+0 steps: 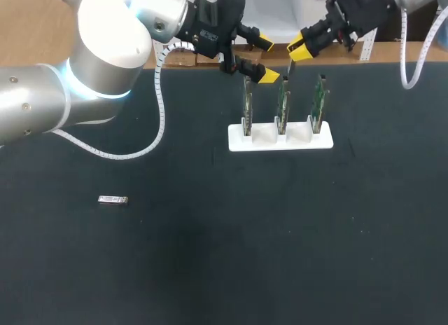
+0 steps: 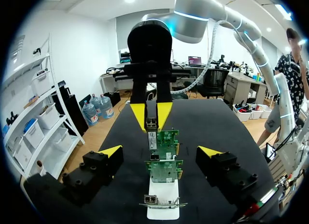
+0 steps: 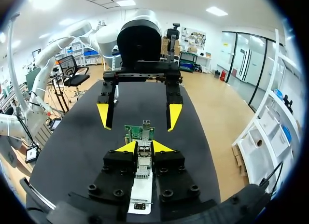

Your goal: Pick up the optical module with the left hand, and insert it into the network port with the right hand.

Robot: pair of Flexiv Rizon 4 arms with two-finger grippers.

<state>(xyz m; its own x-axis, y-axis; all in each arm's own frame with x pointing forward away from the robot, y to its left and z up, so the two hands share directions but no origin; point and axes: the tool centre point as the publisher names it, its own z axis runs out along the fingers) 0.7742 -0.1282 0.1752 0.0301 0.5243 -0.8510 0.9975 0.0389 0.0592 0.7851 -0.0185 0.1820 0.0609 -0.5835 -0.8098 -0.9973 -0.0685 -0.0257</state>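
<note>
Black matte tabletop [image 1: 210, 269] is carrying a white three-slot stand [image 1: 281, 139] with three upright green circuit boards [image 1: 283, 101]; print on them is too small to read. Right gripper [image 1: 301, 50] is hovering just above the row of boards, tips pinching a slim silver optical module [image 3: 143, 159]. Left gripper [image 1: 266, 59] is sitting close beside it, jaws spread wide. Second small silver module [image 1: 112, 199] is lying flat, well apart on the left arm's side.
</note>
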